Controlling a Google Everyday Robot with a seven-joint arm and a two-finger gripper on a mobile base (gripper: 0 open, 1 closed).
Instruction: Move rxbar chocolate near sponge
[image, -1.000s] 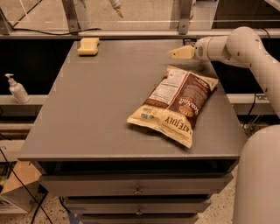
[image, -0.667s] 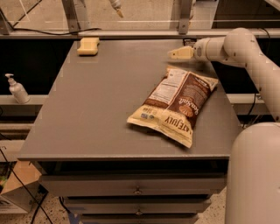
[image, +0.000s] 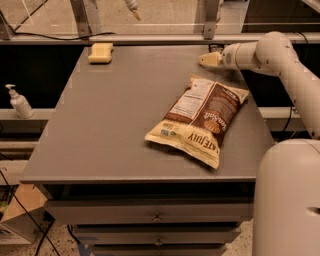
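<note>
The sponge (image: 100, 52), a pale yellow block, lies at the table's back left corner. My gripper (image: 209, 60) is low over the back right part of the table, pointing left, just beyond the top of the chip bag. A small dark thing (image: 216, 48) shows right behind the gripper at the table's back edge. It looks like the rxbar chocolate, mostly hidden by the gripper. The gripper is far to the right of the sponge.
A large cream-and-brown chip bag (image: 200, 120) lies on the right half of the grey table (image: 100, 130). A white pump bottle (image: 19, 101) stands on a ledge to the left of the table. My white arm and body (image: 290, 195) fill the right side.
The gripper stays at the same spot by the back right edge. The white body at lower right has edged slightly left in the view.
</note>
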